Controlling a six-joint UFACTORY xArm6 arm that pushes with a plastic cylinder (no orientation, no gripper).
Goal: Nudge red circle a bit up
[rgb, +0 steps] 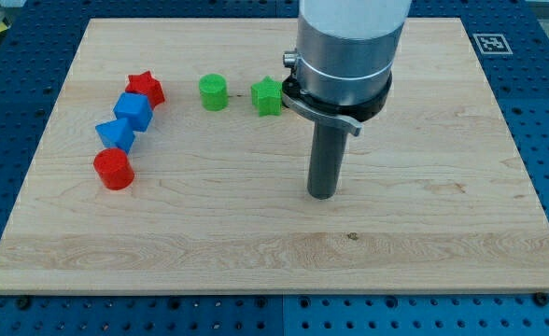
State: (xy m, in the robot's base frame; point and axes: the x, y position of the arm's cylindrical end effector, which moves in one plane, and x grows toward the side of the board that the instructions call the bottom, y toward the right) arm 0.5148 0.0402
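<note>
The red circle (114,169), a short red cylindrical block with a flat round top, is seen upright on the pale wooden board (256,252), near the board's left edge and toward the view's left. All positions below are given relative to this red circle.

Touching it, just above and slightly right, a blue block (115,134) of angular, roughly triangular shape is noted. Above and right of that, a second blue block (133,110), blocky with several facets, is seen in contact with the first. At the upper end of this chain, a red star-shaped block (146,88) is seen against the second blue block. The four pieces form a slanted line rising to the right, so the path straight up from the red circle is occupied by the first blue block.

Farther right and higher, a green cylindrical block (213,91) stands apart from the chain. Farther right again, a green star-shaped block (267,96) is recorded, just beside the arm's metal collar (335,98).

My tip (322,195), the lower end of a straight dark rod, is set on the board well to the right of the red circle and slightly lower, touching no block. No jaws are fitted, so there is nothing to spread or press together; nothing is held. The board between tip and red circle is bare wood.
</note>
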